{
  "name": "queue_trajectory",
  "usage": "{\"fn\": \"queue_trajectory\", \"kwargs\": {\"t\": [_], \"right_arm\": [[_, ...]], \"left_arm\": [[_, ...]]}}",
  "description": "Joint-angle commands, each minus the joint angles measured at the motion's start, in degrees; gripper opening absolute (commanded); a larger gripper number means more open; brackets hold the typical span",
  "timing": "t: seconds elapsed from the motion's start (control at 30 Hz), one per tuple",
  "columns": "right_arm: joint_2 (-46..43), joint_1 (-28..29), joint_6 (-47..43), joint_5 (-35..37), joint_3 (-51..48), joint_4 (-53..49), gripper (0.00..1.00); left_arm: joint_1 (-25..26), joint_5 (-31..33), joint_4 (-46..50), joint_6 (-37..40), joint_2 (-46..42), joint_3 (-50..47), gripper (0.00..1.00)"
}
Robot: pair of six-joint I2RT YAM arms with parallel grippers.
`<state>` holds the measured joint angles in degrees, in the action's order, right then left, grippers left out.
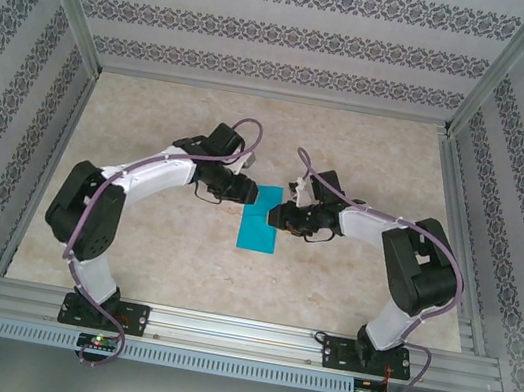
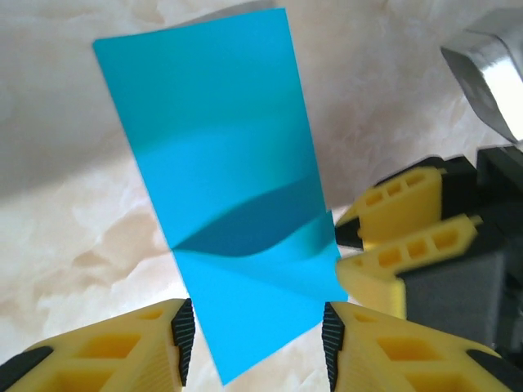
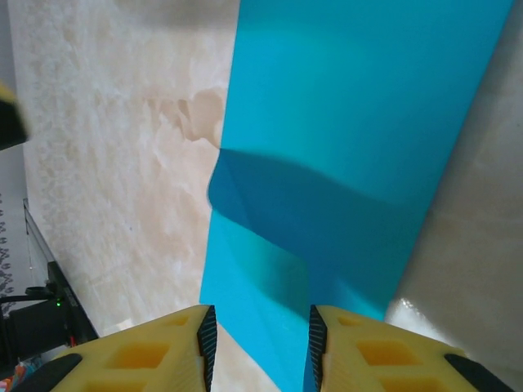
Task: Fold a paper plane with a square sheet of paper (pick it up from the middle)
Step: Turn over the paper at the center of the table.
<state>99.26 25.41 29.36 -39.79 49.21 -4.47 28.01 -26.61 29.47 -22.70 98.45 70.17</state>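
**Top external view:** On the pale marbled desk, the square sheet of paper, teal-blue and folded into a narrow rectangle, lies near the middle. Both arms bend inward over its far end. The left pincer comes at the far end of the sheet from the left, and the right pincer meets it from the right. From this height their jaws are too small to read. Patterned walls enclose the workspace.

**Left wrist view:** The left pincer stands released, its two yellow fingers well apart with black ribbed pads facing each other. A corner of the sheet lies in the gap between the pads, and neither pad presses it. The paper stretches away across the desk. Part of its upper layer bows up in a soft curve, with a dark shadow beneath. The right pincer noses in from the right, its yellow fingertips at the sheet's edge, just beside the curve.

**Right wrist view:** The right pincer is likewise released, its pads parted. The near edge of the sheet lies in the gap between them, unclamped. The teal sheet runs up and away over the desk, a curved shadow crossing its middle where the top layer lifts.
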Motion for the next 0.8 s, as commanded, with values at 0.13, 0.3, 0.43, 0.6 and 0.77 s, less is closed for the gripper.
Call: {"fn": "queue_trajectory", "kwargs": {"t": [0.13,0.3,0.43,0.6,0.77], "right_arm": [[2.5,1.6,-2.5,-0.9,1.9,2.1,0.34],[2.8,1.8,-3.0,-1.0,2.2,2.3,0.32],[2.9,1.8,-3.0,-2.1,2.1,3.4,0.24],[1.1,1.7,-2.7,-2.5,2.1,3.4,0.15],[-2.3,1.3,-0.9,-4.1,1.9,4.5,0.09]], "left_arm": [[-1.0,0.8,-7.0,-2.3,-6.6,-8.2,0.52],[-1.6,-0.9,-9.8,-4.0,-8.6,-11.2,0.55],[-1.8,-2.1,-12.4,-5.3,-8.9,-13.3,0.56],[-2.5,-1.3,-15.1,-6.5,-10.6,-15.8,0.56],[-3.3,-2.2,-23.3,-11.5,-14.9,-21.0,0.62]]}}
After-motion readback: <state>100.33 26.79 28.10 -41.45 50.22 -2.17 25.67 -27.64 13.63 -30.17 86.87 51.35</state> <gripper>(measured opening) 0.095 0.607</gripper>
